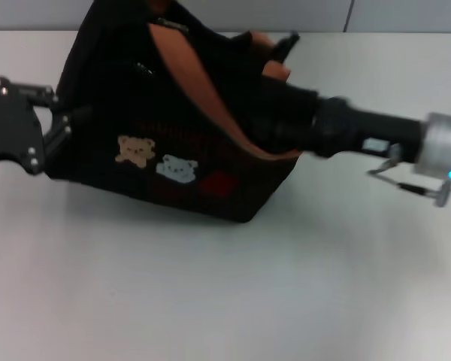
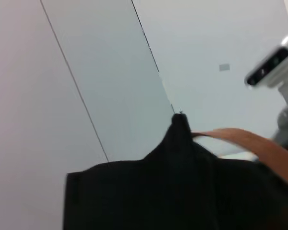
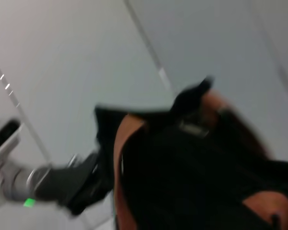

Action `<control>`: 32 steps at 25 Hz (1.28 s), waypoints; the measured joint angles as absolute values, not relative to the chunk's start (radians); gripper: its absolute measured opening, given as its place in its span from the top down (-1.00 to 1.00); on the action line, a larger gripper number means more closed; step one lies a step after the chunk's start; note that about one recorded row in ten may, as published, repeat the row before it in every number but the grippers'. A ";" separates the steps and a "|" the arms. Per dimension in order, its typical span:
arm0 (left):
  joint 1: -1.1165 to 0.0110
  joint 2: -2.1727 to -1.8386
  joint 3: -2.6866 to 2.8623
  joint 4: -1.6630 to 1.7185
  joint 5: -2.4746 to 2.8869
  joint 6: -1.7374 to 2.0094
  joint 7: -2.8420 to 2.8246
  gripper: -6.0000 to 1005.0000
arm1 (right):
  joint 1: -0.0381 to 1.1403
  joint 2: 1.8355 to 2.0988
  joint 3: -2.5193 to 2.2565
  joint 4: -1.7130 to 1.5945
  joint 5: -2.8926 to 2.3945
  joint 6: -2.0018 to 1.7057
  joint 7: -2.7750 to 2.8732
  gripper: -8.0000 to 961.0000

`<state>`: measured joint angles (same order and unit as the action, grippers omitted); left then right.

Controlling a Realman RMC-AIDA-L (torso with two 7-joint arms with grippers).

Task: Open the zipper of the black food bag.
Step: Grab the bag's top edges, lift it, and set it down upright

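We see a white table [image 1: 210, 301] filling most of the head view, with the black food bag [image 1: 173, 113] on its upper left part, tilted so that its top leans to the right. The side facing us carries a tan bear patch [image 1: 135, 150], a white bear patch [image 1: 177, 169] and a red patch [image 1: 218, 183]. An orange-brown strap [image 1: 199, 90] loops across the bag's upper side.

Our right arm [image 1: 361, 135] reaches in from the right, and the right gripper [image 1: 270, 118] is at the bag's top right end, beside the strap; we cannot tell how far its claw is open or what it has hold of. The left gripper [image 1: 60, 124] presses against the bag's left end; its claw state is likewise not clear to us.

In the left wrist view the bag's black fabric rises to a peak [image 2: 180, 125]. The zipper itself we cannot make out clearly; in the right wrist view a small pale metal piece [image 3: 194, 128] sits on the bag's top.
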<state>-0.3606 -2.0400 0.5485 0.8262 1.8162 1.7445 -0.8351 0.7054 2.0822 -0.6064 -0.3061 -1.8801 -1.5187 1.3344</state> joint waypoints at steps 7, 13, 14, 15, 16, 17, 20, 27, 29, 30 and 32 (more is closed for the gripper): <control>-0.418 -2.053 0.541 0.871 1.805 1.752 -0.881 0.83 | 0.783 2.091 -0.709 -0.158 -1.873 -1.460 1.311 -0.70; -0.444 -2.066 0.549 0.872 1.795 1.798 -0.863 0.82 | 0.792 2.090 -0.714 -0.109 -1.878 -1.465 1.295 -0.68; -0.446 -2.067 0.552 0.871 1.795 1.810 -0.856 0.82 | 0.792 2.090 -0.714 -0.109 -1.878 -1.465 1.295 -0.68; -0.447 -2.067 0.557 0.870 1.795 1.824 -0.849 0.82 | 0.774 2.087 -0.714 -0.116 -1.878 -1.482 1.294 -0.68; -0.447 -2.067 0.562 0.870 1.795 1.834 -0.844 0.83 | 0.754 2.085 -0.713 -0.127 -1.878 -1.502 1.294 -0.68; -0.447 -2.067 0.574 0.870 1.795 1.841 -0.841 0.83 | 0.726 2.083 -0.711 -0.142 -1.877 -1.531 1.292 -0.67; -0.447 -2.067 0.632 0.865 1.799 1.836 -0.818 0.83 | 0.610 2.084 -0.686 -0.240 -1.847 -1.656 1.283 -0.67; -0.454 -2.070 0.701 0.776 1.797 1.815 -0.715 0.82 | 0.509 2.073 -0.675 -0.311 -1.774 -1.719 1.263 -0.65; -0.460 -2.072 0.702 0.758 1.796 1.811 -0.694 0.83 | 0.495 2.071 -0.675 -0.329 -1.767 -1.723 1.260 -0.64; -0.461 -2.073 0.701 0.753 1.796 1.807 -0.686 0.83 | 0.492 2.070 -0.676 -0.335 -1.767 -1.724 1.260 -0.64; -0.462 -2.073 0.697 0.751 1.788 1.799 -0.683 0.83 | 0.491 2.067 -0.680 -0.335 -1.768 -1.724 1.260 -0.63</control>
<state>-0.4623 -2.0726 0.6967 0.7508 1.7878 1.7990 -0.6827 0.4912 2.0674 -0.6800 -0.3353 -1.7680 -1.7238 1.2604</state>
